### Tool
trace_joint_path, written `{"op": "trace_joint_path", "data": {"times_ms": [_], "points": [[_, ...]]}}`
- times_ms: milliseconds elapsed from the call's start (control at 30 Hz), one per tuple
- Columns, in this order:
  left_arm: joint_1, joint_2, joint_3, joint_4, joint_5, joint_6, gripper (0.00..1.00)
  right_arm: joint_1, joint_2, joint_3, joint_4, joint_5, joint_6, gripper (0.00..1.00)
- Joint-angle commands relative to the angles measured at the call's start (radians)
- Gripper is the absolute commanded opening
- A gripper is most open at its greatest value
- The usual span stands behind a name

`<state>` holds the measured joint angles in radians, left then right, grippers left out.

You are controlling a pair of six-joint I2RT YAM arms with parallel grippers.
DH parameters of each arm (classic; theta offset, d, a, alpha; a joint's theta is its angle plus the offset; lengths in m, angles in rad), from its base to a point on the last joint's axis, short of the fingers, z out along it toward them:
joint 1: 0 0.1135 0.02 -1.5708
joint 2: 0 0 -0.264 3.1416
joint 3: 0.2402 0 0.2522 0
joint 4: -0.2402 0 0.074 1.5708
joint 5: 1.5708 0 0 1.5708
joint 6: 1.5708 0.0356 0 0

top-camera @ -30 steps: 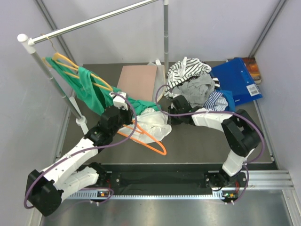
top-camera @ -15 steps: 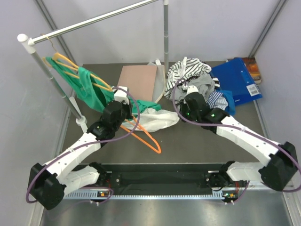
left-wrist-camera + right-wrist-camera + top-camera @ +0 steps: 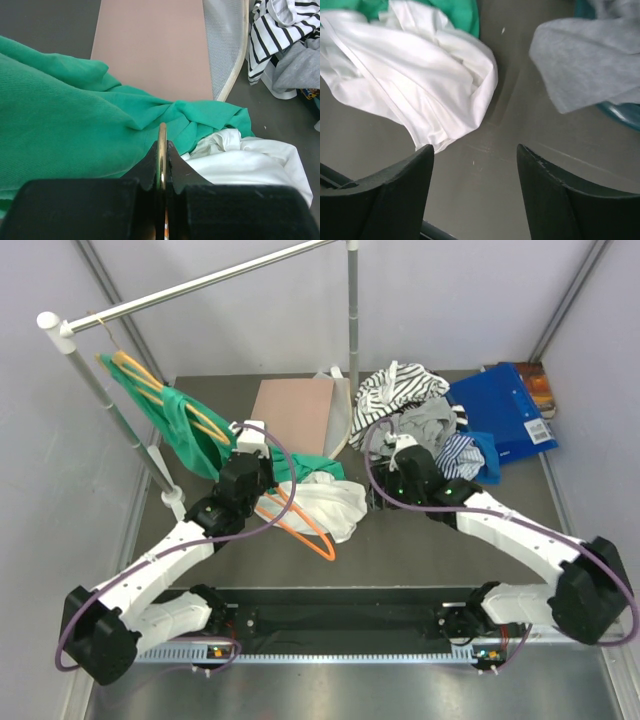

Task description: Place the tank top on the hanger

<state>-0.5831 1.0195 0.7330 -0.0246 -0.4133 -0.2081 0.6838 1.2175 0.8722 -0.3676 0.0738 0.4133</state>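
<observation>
A dark grey table [image 3: 420,550] stands between pale walls, and a metal clothes rail [image 3: 200,285] crosses its back left corner. From this rail hangs a paler yellow-orange hanger [image 3: 150,380] with a green garment [image 3: 185,425], and the lower end of the garment lies on the table. A flat pink-brown board [image 3: 292,412] lies at the middle of the back edge. Toward the back right corner there is a pile with a black-and-white striped shirt [image 3: 400,388] and a grey garment [image 3: 430,425], next to a blue folder [image 3: 505,405].

The white tank top [image 3: 335,502] lies crumpled near the centre of the table, and it touches the end of the green garment. The bright orange hanger [image 3: 305,530] is held slanted above the table at the left side of the tank top, with its lower corner toward the near edge. I cannot tell if any part of it is inside the fabric.

The left gripper [image 3: 161,165] is over the green garment, and its jaws are closed tightly on a thin rod of the orange hanger. The right gripper [image 3: 474,150] is above the bare table, just beside the right edge of the tank top. Its jaws stand wide apart with nothing between them.
</observation>
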Motion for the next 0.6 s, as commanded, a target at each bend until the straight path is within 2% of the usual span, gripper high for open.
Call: {"op": "trace_joint_path", "data": {"times_ms": [0,133,233,567], "points": [[0.003,-0.033,0.009,0.029,-0.035,0.001,0.00,-0.007,0.091,-0.096,0.258,-0.216,-0.016,0.61],[0.003,-0.042,0.006,0.029,-0.038,0.001,0.00,-0.003,0.184,-0.147,0.351,-0.308,-0.065,0.56],[0.002,-0.038,0.006,0.029,-0.036,0.004,0.00,0.005,0.238,-0.137,0.319,-0.316,-0.070,0.51],[0.003,-0.022,0.002,0.028,-0.030,-0.002,0.00,0.014,0.309,-0.190,0.470,-0.342,0.071,0.51]]}}
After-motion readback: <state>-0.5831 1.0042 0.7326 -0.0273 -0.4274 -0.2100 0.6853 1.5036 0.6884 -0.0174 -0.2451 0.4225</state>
